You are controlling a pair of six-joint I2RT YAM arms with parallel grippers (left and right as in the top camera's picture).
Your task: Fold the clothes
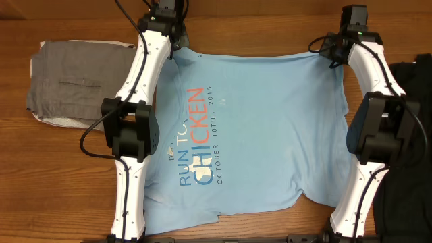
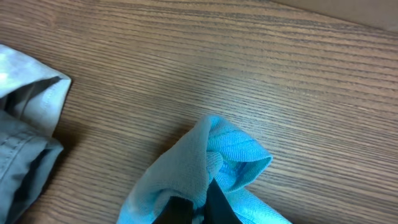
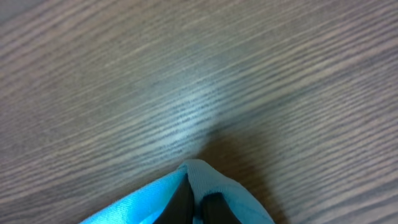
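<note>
The clothes, a light blue T-shirt [image 1: 256,128] with "RUN TO THE CHICKEN" print, lie spread across the table, printed side up. My left gripper [image 1: 170,48] is at the shirt's far left corner and is shut on a bunched fold of the blue fabric [image 2: 211,155]. My right gripper [image 1: 335,55] is at the far right corner, shut on the shirt's edge [image 3: 214,180]. In both wrist views the cloth wraps over the dark fingertips, just above the wood. The near hem is wrinkled and uneven.
A folded grey garment [image 1: 74,84] on a white cloth lies at the far left, its edge showing in the left wrist view [image 2: 25,124]. Dark fabric [image 1: 412,115] sits at the right edge. Both arms run along the shirt's sides.
</note>
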